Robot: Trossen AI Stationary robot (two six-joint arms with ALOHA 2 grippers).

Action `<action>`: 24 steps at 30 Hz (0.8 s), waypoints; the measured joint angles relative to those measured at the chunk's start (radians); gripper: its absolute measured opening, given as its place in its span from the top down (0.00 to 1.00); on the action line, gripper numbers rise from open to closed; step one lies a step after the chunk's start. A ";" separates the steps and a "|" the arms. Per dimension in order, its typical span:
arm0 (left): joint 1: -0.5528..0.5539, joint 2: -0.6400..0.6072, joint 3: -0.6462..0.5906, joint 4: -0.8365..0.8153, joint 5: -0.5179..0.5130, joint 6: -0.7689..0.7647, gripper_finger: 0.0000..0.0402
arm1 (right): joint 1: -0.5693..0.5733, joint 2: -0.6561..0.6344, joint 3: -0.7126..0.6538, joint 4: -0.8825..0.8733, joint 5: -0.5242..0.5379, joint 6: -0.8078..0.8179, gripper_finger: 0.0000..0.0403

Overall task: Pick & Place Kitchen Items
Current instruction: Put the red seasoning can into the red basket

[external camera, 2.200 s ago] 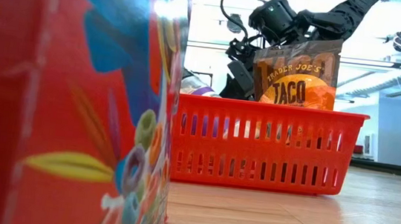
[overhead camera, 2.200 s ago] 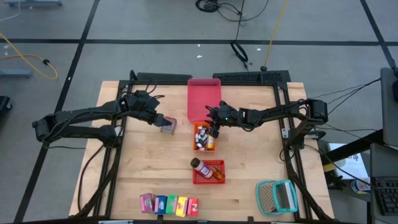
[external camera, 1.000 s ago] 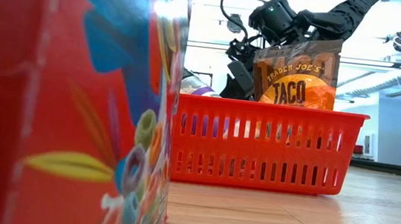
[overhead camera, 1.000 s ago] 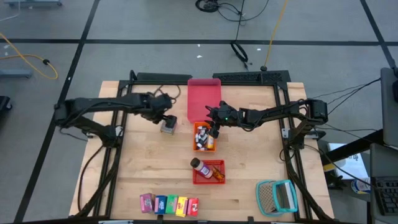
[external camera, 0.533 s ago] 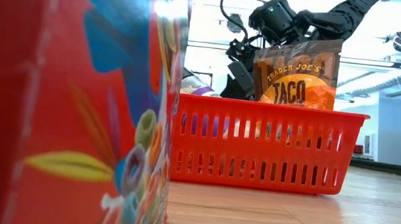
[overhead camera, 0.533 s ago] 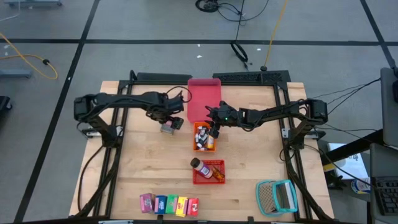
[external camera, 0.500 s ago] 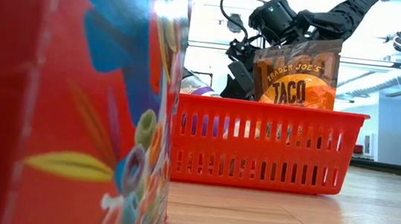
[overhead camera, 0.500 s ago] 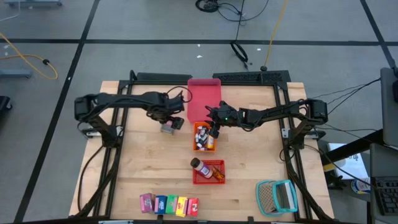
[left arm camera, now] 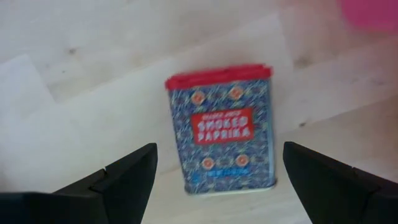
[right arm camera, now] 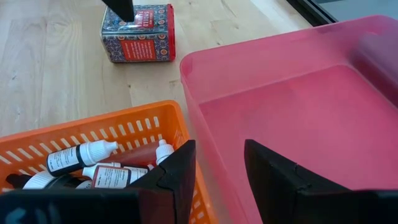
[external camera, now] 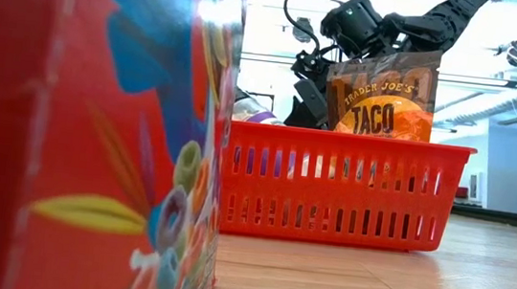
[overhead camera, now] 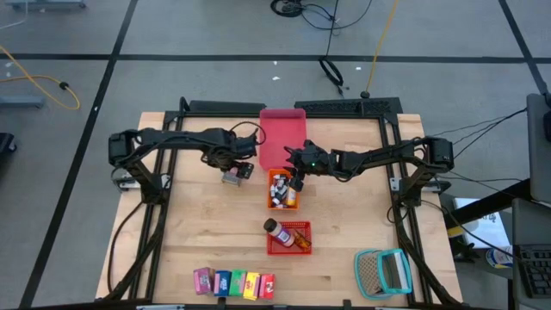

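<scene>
A smoked-paprika tin (left arm camera: pixel 221 127) with a red lid lies flat on the table; it also shows in the high view (overhead camera: pixel 232 177) and the right wrist view (right arm camera: pixel 138 34). My left gripper (left arm camera: pixel 217 186) hangs open above it, pointing down, one finger on each side and clear of it. My right gripper (right arm camera: pixel 214 180) is open with nothing between its fingers, slanting down over the edge where the orange basket (right arm camera: pixel 124 134) meets the pink tray (right arm camera: pixel 298 112). Small white-capped bottles (right arm camera: pixel 87 155) lie in the orange basket.
A red basket (overhead camera: pixel 290 238) nearer the front holds a dark-capped bottle (overhead camera: pixel 274 228) and a taco packet (external camera: pixel 383 105). A row of small coloured cartons (overhead camera: pixel 234 282) stands at the front edge. A teal-framed mesh item (overhead camera: pixel 383 271) lies front right.
My left gripper has come down over the tin, shifting slightly toward the table's right, and has tipped to point straight down. It stays open. The tin has kept its place.
</scene>
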 joint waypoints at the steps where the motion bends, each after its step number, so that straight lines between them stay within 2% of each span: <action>1: -0.001 0.006 0.000 -0.002 0.002 0.000 0.13 | 0.000 0.000 0.000 0.000 0.000 0.000 0.67; 12: -0.016 0.007 -0.004 0.022 0.002 0.000 0.13 | 0.000 0.000 0.000 -0.007 0.000 0.000 0.67; 15: -0.016 0.006 -0.028 0.084 0.003 -0.001 0.13 | 0.000 0.000 0.000 -0.007 0.000 0.000 0.67; 24: -0.016 0.006 -0.093 0.091 -0.012 -0.037 0.13 | 0.000 0.000 0.000 -0.007 0.000 0.000 0.67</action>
